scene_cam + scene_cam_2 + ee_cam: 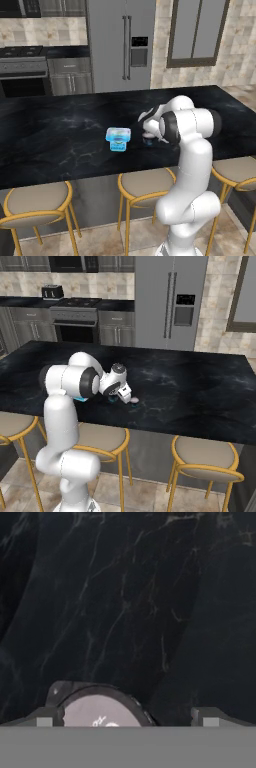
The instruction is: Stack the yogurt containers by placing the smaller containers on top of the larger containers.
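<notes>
So far nothing is stacked: the blue tub (pixel 118 138) sits bare at frame centre, while the open, empty gripper (pixel 125 719) hovers over a small cup (pixel 102 711) at bottom.

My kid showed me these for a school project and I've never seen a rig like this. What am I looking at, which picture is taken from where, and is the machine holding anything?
These are rendered pictures of a simulated kitchen. The white jointed machine is a robot arm on a base that can drive, reaching over a black marble counter with stools in front. Two pictures come from cameras on the base, behind the arm to its left and right. The third looks along the hand from a camera on it: two dark fingertips rise at the bottom.

On the counter stands a light blue squarish tub. Beside it, under the hand, is a small round cup with a dark body and pale pinkish top; another pale top shows just past the hand.

The gripper has its jaws wide open on either side of the cup. Nothing is held yet.
</notes>
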You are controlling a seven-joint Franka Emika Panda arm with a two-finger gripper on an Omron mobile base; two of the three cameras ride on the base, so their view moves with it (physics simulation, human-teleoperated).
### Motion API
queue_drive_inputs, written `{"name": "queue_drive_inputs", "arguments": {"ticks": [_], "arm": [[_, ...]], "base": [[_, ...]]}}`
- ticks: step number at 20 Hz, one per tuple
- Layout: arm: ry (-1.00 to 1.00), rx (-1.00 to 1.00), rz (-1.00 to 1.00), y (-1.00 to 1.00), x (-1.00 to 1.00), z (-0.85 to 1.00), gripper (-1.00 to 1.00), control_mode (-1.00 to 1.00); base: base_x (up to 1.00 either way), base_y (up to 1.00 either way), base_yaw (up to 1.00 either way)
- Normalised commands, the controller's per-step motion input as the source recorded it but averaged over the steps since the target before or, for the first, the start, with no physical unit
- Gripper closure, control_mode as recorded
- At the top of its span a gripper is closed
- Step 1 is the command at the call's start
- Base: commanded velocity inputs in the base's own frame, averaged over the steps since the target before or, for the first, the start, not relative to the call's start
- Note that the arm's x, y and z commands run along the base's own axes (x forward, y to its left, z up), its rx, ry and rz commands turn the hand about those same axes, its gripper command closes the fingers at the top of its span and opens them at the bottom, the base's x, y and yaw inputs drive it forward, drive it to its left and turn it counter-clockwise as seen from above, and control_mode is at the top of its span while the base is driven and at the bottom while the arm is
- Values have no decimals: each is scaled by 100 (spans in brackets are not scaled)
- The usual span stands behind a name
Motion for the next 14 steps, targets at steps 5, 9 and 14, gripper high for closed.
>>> {"name": "queue_drive_inputs", "arguments": {"ticks": [5,9,14], "arm": [[0,0,0,0,0,-4,100,-100],[0,0,0,0,0,0,100,-100],[0,0,0,0,0,0,100,-100]], "base": [[0,0,0],[0,0,0],[0,0,0]]}}
